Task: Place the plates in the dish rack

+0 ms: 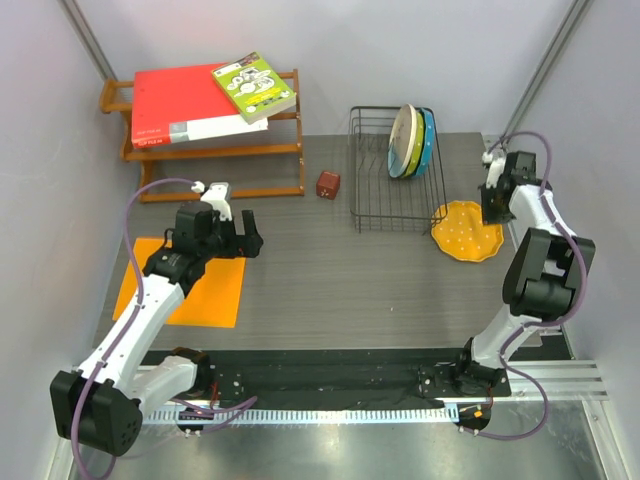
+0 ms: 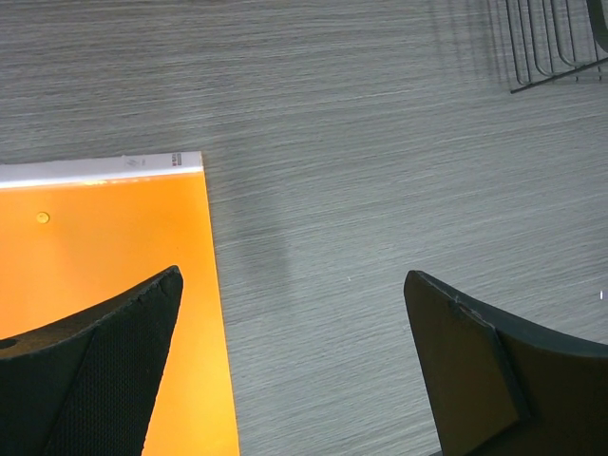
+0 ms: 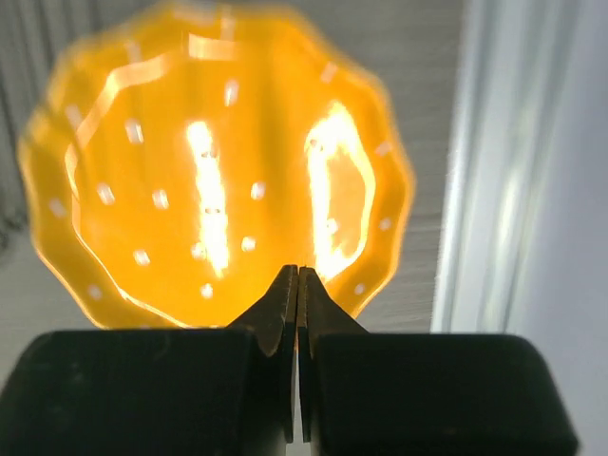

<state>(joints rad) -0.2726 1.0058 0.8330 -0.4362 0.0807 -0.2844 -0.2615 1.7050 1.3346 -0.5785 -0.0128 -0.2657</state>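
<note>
The black wire dish rack (image 1: pixel 380 205) stands at the back right of the table. Upright in its right side are a cream plate (image 1: pixel 403 135), a thin lime-green edge behind it, and a blue plate (image 1: pixel 429 148). The orange-yellow dotted plate (image 1: pixel 466 231) lies flat on the table right of the rack; in the right wrist view it (image 3: pixel 152 180) shows blurred and glaring. My right gripper (image 1: pixel 492 207) is shut with nothing between its jaws, above the plate's right far edge; it also shows in the right wrist view (image 3: pixel 298 277). My left gripper (image 1: pixel 250 236) (image 2: pixel 290 285) is open and empty above the table.
A flat orange mat (image 1: pixel 185 285) (image 2: pixel 104 237) lies under the left arm. A brown wooden shelf (image 1: pixel 215 150) with a red binder and a green book stands at the back left. A small red-brown cube (image 1: pixel 327 185) sits left of the rack. The rack's corner (image 2: pixel 556 43) shows in the left wrist view.
</note>
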